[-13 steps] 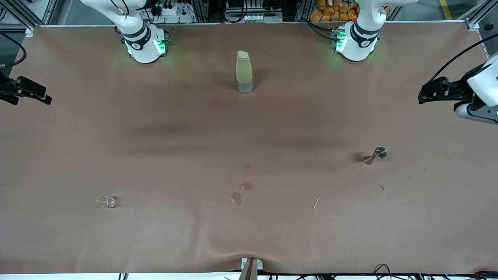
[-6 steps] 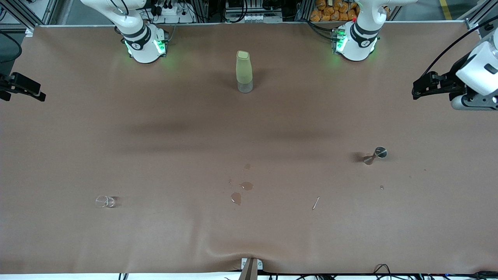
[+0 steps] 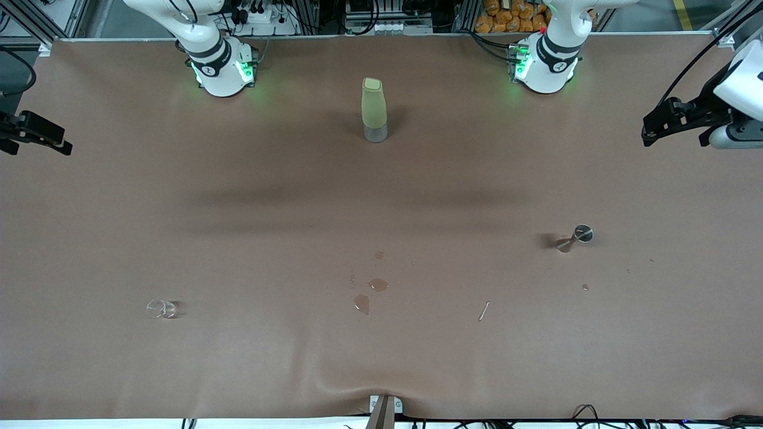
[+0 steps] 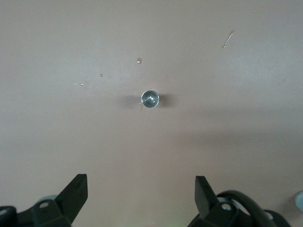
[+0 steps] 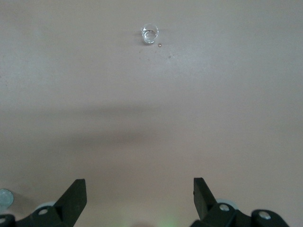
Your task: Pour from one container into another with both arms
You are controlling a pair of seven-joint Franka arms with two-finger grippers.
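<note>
Up at the right arm's end of the table, the right gripper hangs in the air over the brown cover, holding nothing. In its wrist view its fingers stand wide apart with bare cover between them. Well away from those fingertips, toward the front camera, a small clear glass stands upright on the cover; the wrist view shows the same glass straight out ahead of the spread fingers, with a tiny droplet just beside it.

Between the two arm bases, a tall pale green bottle with a clear bottom stands upright, far from either gripper. Nearer the front camera than the bottle, a few small wet patches lie on the cover, and a short thin sliver lies toward the left arm's end from them.

Farther toward the left arm's end, a small metal measuring cup stands on the cover, casting a dark shadow. The left wrist view looks down into that cup, which sits ahead of the gap between the fingers and well apart from them.

At the left arm's end, the left gripper hovers over the edge of the cover. Its fingers are also spread wide and grip nothing.
</note>
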